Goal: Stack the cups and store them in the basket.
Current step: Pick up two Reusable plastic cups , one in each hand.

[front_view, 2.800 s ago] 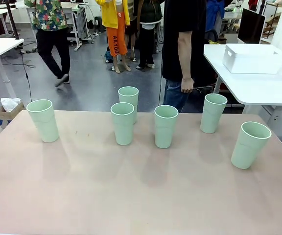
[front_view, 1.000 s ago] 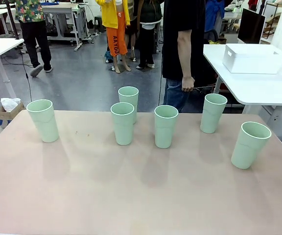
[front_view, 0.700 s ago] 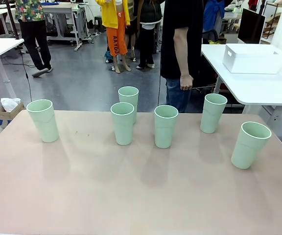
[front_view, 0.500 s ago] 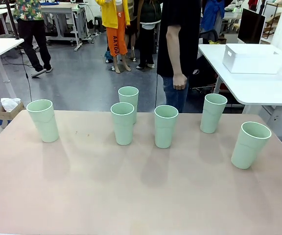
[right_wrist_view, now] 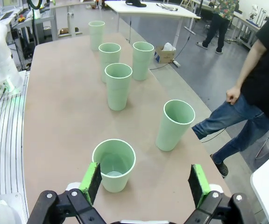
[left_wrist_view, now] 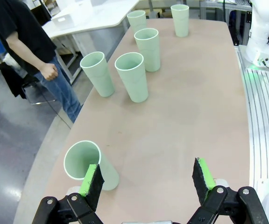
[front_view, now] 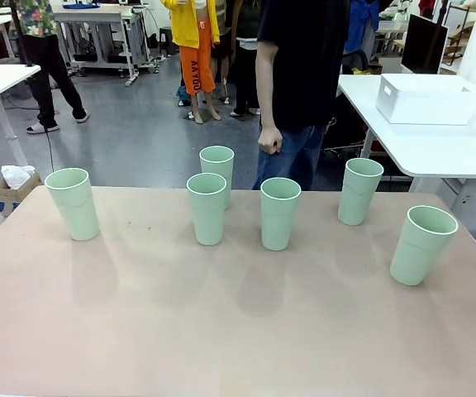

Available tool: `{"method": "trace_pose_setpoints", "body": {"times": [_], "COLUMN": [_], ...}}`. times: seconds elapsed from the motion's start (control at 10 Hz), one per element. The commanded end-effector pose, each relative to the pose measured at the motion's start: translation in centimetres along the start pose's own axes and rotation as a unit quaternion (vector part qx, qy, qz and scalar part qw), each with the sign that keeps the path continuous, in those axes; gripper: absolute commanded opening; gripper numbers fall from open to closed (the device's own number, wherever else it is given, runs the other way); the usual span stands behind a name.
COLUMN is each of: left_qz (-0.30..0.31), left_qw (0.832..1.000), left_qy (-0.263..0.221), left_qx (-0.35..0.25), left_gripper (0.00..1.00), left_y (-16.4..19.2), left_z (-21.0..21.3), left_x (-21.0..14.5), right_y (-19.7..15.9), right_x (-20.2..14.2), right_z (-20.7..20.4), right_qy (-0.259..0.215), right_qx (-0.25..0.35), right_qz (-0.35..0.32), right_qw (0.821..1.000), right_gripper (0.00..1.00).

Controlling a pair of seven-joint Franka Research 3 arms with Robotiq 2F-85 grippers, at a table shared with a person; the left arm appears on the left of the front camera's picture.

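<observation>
6 pale mint-green cups (front_view: 280,213) stand upright and apart on the table (front_view: 238,339), none nested yet, so stacking looks not begun. The white basket (front_view: 428,99) sits on a separate white side table (front_view: 469,153) beyond the far right corner, well apart from every cup. A person (front_view: 300,58) stands at the far edge with 1 hand (front_view: 269,141) hanging loosely curled. The left tool (left_wrist_view: 147,179) is spread wide and holds nothing; the leftmost cup (left_wrist_view: 85,163) stands well below and beyond its pads. The right tool (right_wrist_view: 144,179) is equally wide open and empty, with the rightmost cup (right_wrist_view: 114,163) below it, nearer 1 pad than the other. The step in hand is probably a first grasp on an end cup. To do it well, the tool should centre the cup between both pads, descend without brushing the rim, close gently on the wall below the ridge since thin plastic may flex, then lift straight up before nesting it squarely into a neighbour.
</observation>
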State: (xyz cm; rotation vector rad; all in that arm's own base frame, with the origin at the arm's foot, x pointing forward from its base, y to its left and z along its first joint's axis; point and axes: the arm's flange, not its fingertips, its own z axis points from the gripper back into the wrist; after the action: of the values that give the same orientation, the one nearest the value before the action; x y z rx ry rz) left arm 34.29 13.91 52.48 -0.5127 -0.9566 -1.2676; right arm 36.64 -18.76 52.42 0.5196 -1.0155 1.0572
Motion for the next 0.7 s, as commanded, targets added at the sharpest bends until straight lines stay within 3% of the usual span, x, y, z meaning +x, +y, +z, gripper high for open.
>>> {"method": "trace_pose_setpoints", "body": {"times": [0.0, 0.6], "left_qz": [-0.003, -0.003], "left_qw": [1.0, 1.0], "left_qy": [-0.006, -0.006], "left_qx": [-0.002, -0.002], "left_gripper": [1.0, 1.0], "left_y": [-0.07, -0.07], "left_z": [0.07, 0.07], "left_x": [0.05, 0.05], "right_y": [0.0, 0.0], "right_x": [0.07, 0.07], "right_z": [0.0, 0.0], "right_qy": [-0.002, -0.002], "right_qx": [0.001, 0.001], "right_qz": [0.003, 0.003], "right_qw": [1.0, 1.0], "right_gripper": [1.0, 1.0]}}
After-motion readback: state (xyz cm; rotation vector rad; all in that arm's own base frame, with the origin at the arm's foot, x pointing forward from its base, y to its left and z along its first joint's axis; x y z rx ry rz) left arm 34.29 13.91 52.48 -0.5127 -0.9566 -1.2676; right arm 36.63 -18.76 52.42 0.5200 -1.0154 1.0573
